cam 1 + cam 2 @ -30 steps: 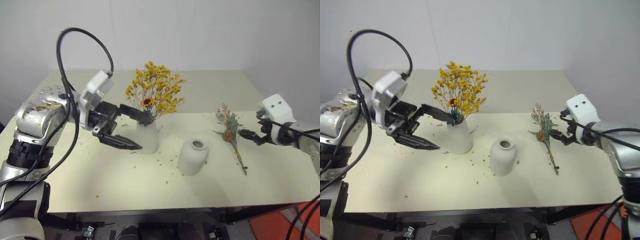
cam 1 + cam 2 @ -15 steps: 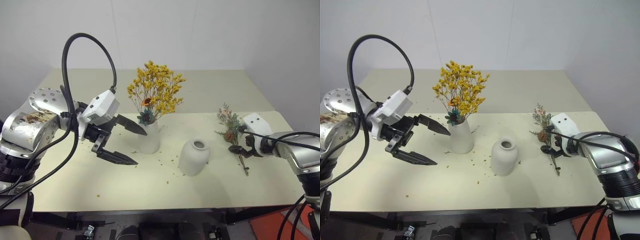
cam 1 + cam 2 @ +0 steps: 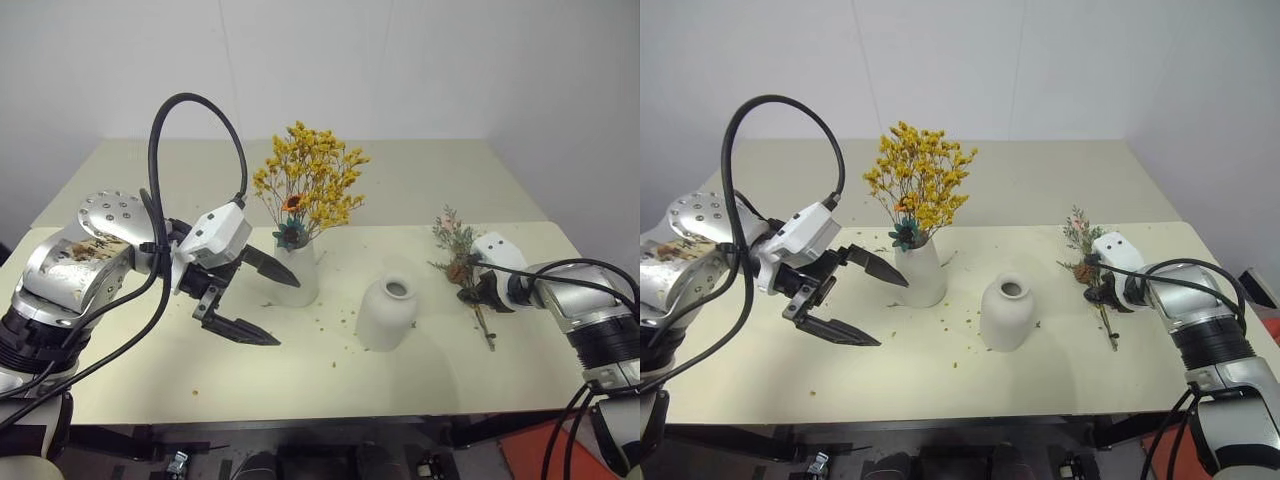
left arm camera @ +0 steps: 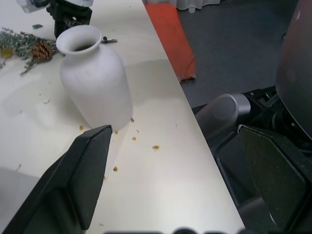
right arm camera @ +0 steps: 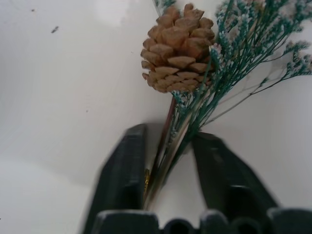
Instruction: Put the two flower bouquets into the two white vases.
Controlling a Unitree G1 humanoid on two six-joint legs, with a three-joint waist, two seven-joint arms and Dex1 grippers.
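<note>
We see a pale cream table [image 3: 420, 170] against a plain white wall [image 3: 400, 60], dark grey floor [image 4: 234, 44], an orange-red mat [image 4: 170, 34] beside the table.

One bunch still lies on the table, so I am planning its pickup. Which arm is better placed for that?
Right. The right gripper already straddles the stems of the grey-green bunch; the left gripper hangs open beside the tall vase, across the table.

Bright even light, soft shadows, sharp.
</note>
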